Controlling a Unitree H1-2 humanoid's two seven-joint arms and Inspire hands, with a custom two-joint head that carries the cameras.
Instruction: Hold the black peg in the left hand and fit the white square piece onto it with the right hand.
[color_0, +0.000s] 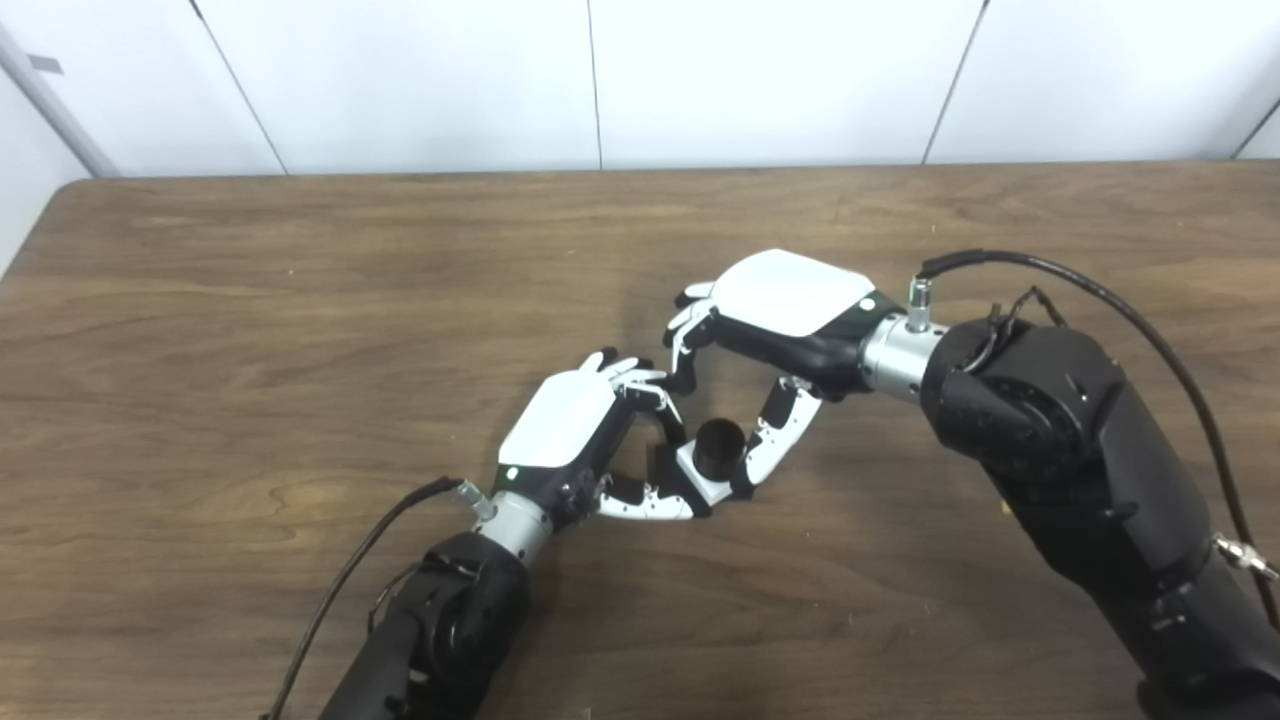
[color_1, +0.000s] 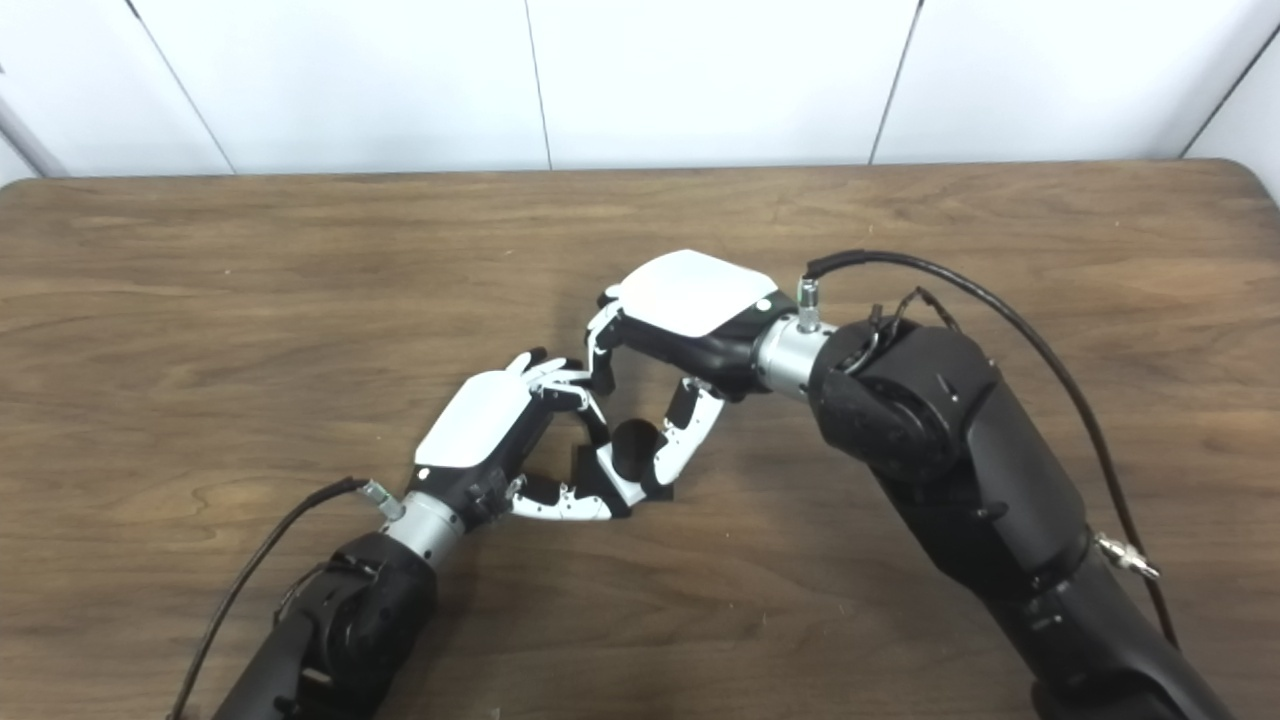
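Note:
The black peg (color_0: 720, 447) is a short round cylinder with a black base (color_0: 664, 466). My left hand (color_0: 565, 425) is shut on it, fingers curled over the base and thumb (color_0: 650, 505) underneath. The white square piece (color_0: 700, 478) sits around the peg, with the peg's top showing through its hole. My right hand (color_0: 785, 300) reaches in from the right. Its thumb (color_0: 775, 440) presses the piece's right side and its fingers (color_0: 685, 345) curl down on the far side. Both hands meet just above the table. The same group shows in the right eye view (color_1: 633, 450).
The brown wooden table (color_0: 300, 300) spreads all around the hands. Its far edge meets a white panelled wall (color_0: 600, 80). A black cable (color_0: 1100, 300) loops over my right wrist, and another (color_0: 360, 560) trails from my left wrist.

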